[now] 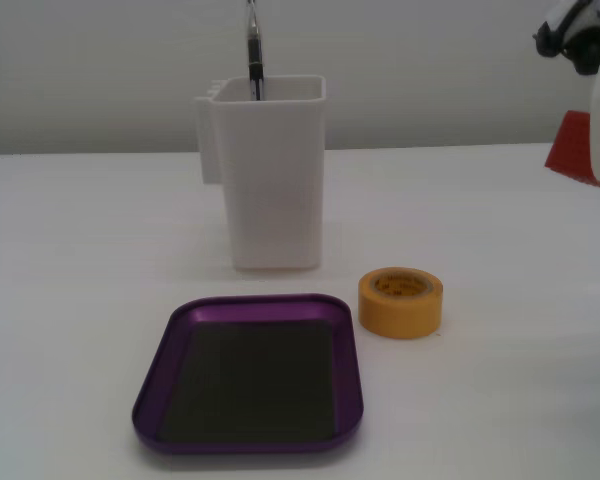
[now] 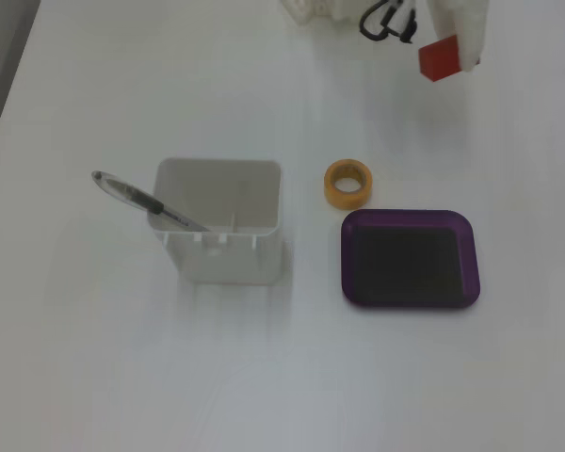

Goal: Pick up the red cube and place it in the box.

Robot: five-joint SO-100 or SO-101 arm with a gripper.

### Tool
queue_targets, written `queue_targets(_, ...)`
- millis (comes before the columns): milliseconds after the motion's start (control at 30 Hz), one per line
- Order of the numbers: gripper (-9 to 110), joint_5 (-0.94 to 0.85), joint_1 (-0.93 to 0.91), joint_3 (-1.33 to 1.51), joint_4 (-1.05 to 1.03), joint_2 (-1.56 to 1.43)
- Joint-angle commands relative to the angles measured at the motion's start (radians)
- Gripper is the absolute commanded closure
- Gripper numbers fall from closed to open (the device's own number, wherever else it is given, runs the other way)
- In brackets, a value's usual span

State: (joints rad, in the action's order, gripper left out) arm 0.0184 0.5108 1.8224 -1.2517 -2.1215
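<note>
The red cube [image 2: 440,58] is seen near the far edge of the table [image 2: 122,377] in the overhead fixed view, toward that view's top right, and in the low fixed view it shows as a red patch [image 1: 570,148] at the right border, partly hidden behind a white part of the arm. The tool [image 2: 457,38] is seen only in part: a white finger overlaps the cube's upper right side, and dark wiring lies just to its left. The jaws are parted only slightly, and the cube is gripped between them. The cube is judged to lie directly at the tool, slightly toward the near edge and to the left of it in the overhead view; its long axis cannot be made out. The box [image 2: 410,218] is set well apart from the cube, nearer the middle of the table, with the yellow tape roll [image 2: 347,183] just beside its far left corner. A white container [image 2: 221,254] holding a pen [image 2: 141,200] stands to the left. The coming move is judged to turn on carrying the cube toward the near edge, straight down in the overhead view, so the tape roll is passed on its right.
</note>
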Motion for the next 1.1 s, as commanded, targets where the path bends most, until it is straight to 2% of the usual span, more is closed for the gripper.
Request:
queue_targets(0, 102, 0.074, 0.014, -0.149, 0.057, 0.098)
queue_targets(333, 102, 0.250, 0.002, -0.563, 0.078, 0.589)
queue_targets(600, 102, 0.316, -0.195, -0.779, 0.078, 0.876)
queue_targets(767, 102, 0.316, -0.239, -0.842, 0.078, 0.976)
queue_targets(1067, 102, 0.307, -0.193, -0.842, 0.092, 1.019)
